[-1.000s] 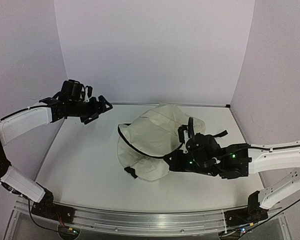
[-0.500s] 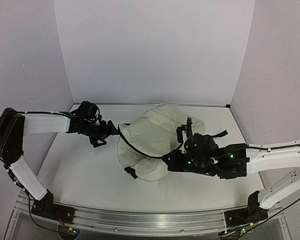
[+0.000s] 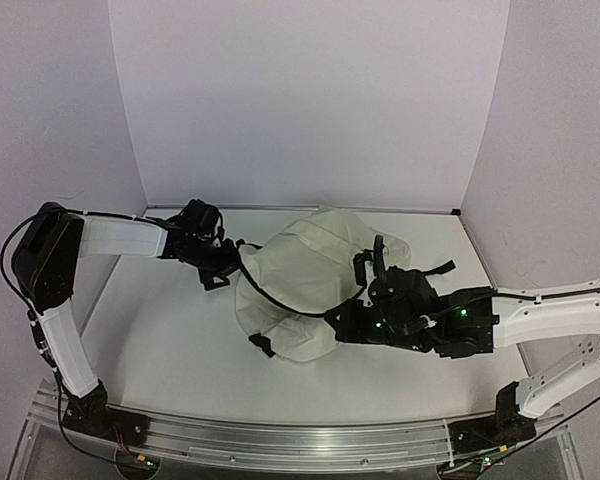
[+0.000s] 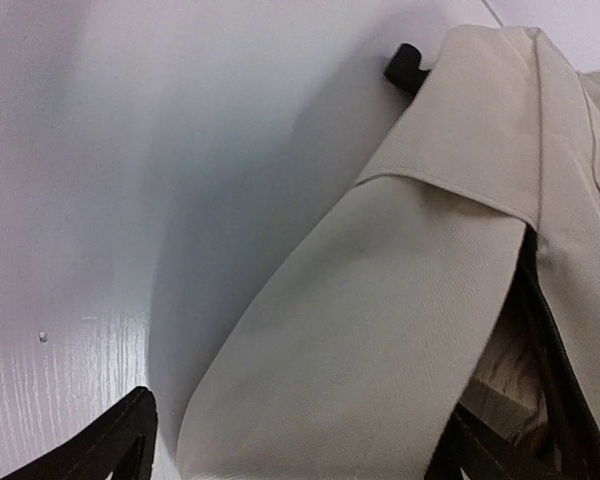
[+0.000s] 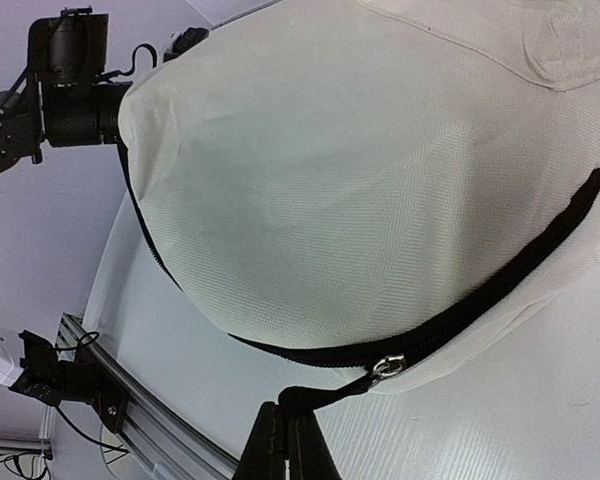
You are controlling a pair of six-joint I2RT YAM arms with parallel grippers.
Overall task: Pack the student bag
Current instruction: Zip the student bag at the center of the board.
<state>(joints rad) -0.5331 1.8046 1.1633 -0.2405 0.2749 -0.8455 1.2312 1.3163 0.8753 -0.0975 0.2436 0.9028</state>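
Student bag (image 3: 300, 275) lies slumped mid-worktop (image 3: 160, 340). The right hand (image 3: 332, 328) pinches its black zipper tab (image 5: 310, 397) at the near edge. The left hand (image 3: 224, 267), jaws spread, straddles the left flap. Opening looks under way; next, the left must clamp that flap.

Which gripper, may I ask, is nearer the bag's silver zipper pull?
Right: right gripper pinches the black tab beside the zipper pull; left gripper straddles the student bag's opposite edge.
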